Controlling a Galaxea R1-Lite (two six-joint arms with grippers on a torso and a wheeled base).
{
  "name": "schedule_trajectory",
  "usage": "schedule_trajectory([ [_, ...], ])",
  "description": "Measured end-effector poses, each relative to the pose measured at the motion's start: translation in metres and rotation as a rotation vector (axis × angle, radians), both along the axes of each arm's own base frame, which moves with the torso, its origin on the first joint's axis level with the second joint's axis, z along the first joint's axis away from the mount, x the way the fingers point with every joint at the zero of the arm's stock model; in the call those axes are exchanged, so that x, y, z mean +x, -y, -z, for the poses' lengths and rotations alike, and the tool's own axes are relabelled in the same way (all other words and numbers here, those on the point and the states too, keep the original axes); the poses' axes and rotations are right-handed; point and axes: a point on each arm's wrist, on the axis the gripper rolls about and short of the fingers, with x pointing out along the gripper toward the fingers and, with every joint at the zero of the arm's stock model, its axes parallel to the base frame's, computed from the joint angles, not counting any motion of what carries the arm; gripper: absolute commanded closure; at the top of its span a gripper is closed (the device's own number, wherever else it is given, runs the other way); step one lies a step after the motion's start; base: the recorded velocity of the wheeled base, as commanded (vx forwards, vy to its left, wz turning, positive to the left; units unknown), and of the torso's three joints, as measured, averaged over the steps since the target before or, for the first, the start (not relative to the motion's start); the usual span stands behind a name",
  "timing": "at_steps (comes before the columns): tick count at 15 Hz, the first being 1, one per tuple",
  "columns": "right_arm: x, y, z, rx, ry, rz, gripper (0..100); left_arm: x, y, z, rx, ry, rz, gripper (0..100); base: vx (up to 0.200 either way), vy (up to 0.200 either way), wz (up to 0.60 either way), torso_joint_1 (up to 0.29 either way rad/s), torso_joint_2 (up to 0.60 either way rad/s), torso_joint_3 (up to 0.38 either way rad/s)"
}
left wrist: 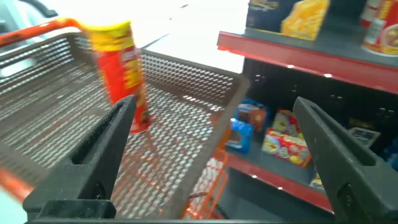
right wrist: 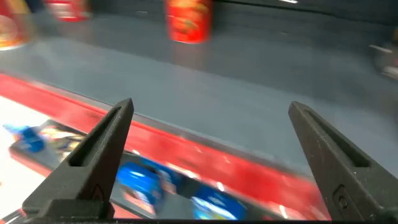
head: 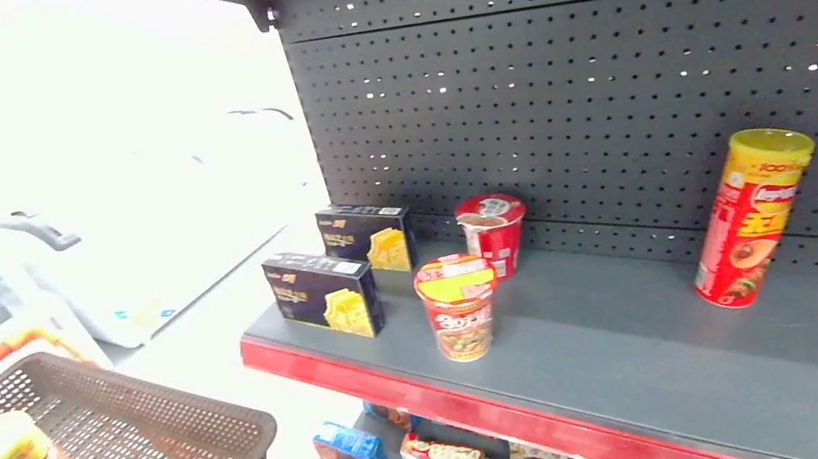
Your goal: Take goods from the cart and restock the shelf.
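Plainly, our left jaws stood wide apart and held nothing, hanging over the grey mesh cart basket (left wrist: 186, 87) with its orange rim (left wrist: 56, 25). Ahead of them, inside the basket and well apart from both tips, a red chip canister with a pale yellow lid (left wrist: 121, 74) stood upright on the mesh floor. Beyond those jaws and past the basket's far wall we saw a lower shelf (left wrist: 273, 177) carrying a blue pack (left wrist: 239, 134) and, just beside it, a yellow and red pack (left wrist: 283, 140). Our right jaws were likewise spread open and empty, poised over the red front edge (right wrist: 186, 146) of the grey shelf (head: 603, 346). Well ahead of them, near the black pegboard back (head: 600, 81), a second red canister (right wrist: 188, 20) stood alone on the shelf board. Toward the left jaws' side of that canister we counted two cup noodle pots, the nearer one (head: 460, 306) with a yellow and red lid and the farther one (head: 493, 234) red. Beyond the pots, closer to the end of the shelf next to the basket, stood two dark boxes, one (head: 324, 293) at the front edge and one (head: 367, 236) behind it. Neither pair of jaws touched any of the goods.
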Motion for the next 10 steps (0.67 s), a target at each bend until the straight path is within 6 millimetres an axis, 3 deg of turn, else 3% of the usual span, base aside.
schedule_trajectory([
  [7,0.0000,0.0000,0.0000,0.001,0.000,0.001,0,0.0000,0.0001,0.0000,0.007,-0.001,0.002,0,0.000,0.000,0.60,0.003,0.00,0.003],
  [10,0.0000,0.0000,0.0000,0.001,0.000,0.001,0,0.0000,0.0001,0.0000,0.013,-0.001,0.002,0,0.000,0.000,0.00,0.000,0.00,0.000],
])
